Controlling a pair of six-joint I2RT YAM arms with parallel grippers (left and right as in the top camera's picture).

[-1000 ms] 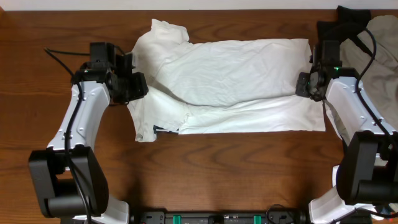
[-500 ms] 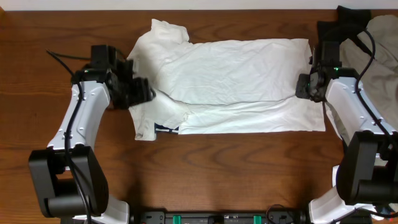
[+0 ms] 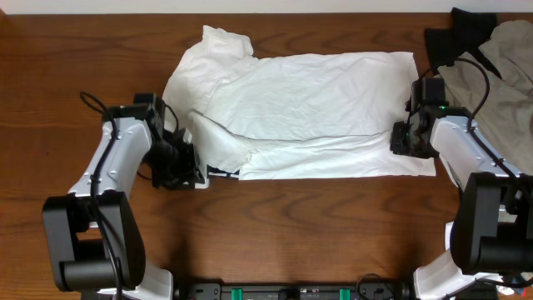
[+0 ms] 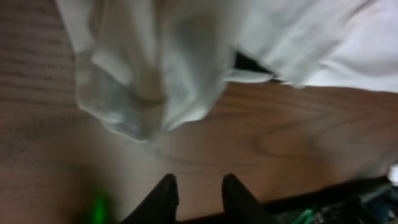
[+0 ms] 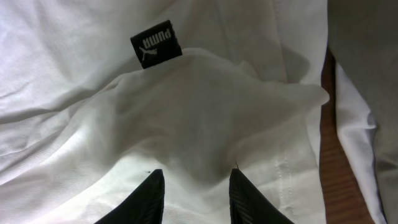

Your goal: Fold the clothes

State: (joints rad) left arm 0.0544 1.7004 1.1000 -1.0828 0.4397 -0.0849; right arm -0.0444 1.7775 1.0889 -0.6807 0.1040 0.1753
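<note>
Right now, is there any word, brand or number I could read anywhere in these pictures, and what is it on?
"PUMA", with a leaping-cat logo, seen upside down in the right wrist view: on a small black tag on the white T-shirt.
No other writing can be read in any view.

The white short-sleeved T-shirt [image 3: 308,100] is thin, matt cloth, soft and creased, half see-through in the right wrist view. It carries a small black cloth label [image 5: 155,43] with white print. The brown wooden worktop [image 3: 333,225] is smooth, with clear grain and a dull sheen. The beige-grey garment [image 3: 508,58] and the black garment [image 3: 462,25] are matt cloth. The white arm shells [image 3: 117,162] look like smooth plastic, and the right claw [image 5: 196,172] is matt black.
</note>
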